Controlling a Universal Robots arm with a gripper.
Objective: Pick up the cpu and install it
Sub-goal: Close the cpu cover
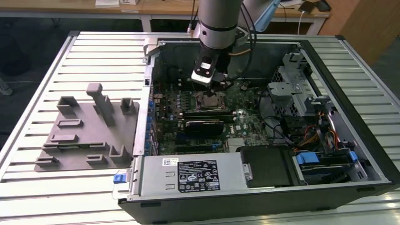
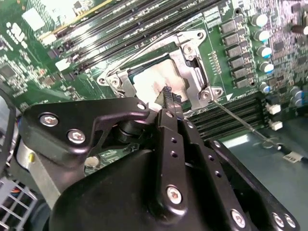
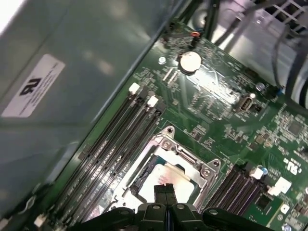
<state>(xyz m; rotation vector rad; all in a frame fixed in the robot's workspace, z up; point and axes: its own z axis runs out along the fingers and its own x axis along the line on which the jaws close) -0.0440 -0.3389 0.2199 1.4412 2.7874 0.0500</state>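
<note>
In the exterior view, the silver power supply (image 1: 187, 173) sits nearest, at the lower middle of the frame, inside the open computer case (image 1: 368, 154). The case lies on a slatted metal table (image 1: 37, 70). On the exterior view's left, a grey moulded fixture (image 1: 87, 131) rests on the slats just beside the case. Behind the power supply, the green motherboard (image 1: 250, 126) carries a black rectangular block (image 1: 203, 126). Beyond that block is the socket frame (image 1: 209, 99), near the frame's centre. The arm (image 1: 218, 23) comes down from the upper middle of the frame to a spot just over the socket. A wooden workbench (image 1: 156, 9) runs across the far top edge.

In both wrist views, the gripper (image 3: 165, 188) (image 2: 168, 96) is closest to the lens. Its two black fingers (image 3: 160, 193) are pressed together with only a thin seam between them, and they grasp nothing. Right past the tips, the cpu (image 3: 171, 175) (image 2: 154, 82) lies silver side up inside the socket frame (image 3: 187, 154) (image 2: 192, 53). I cannot tell whether the tips touch it or whether it is fully seated. Long memory slots (image 3: 120, 139) (image 2: 120, 19) run alongside the socket, and farther off a round coin cell (image 3: 189, 61) sits on the board.
</note>
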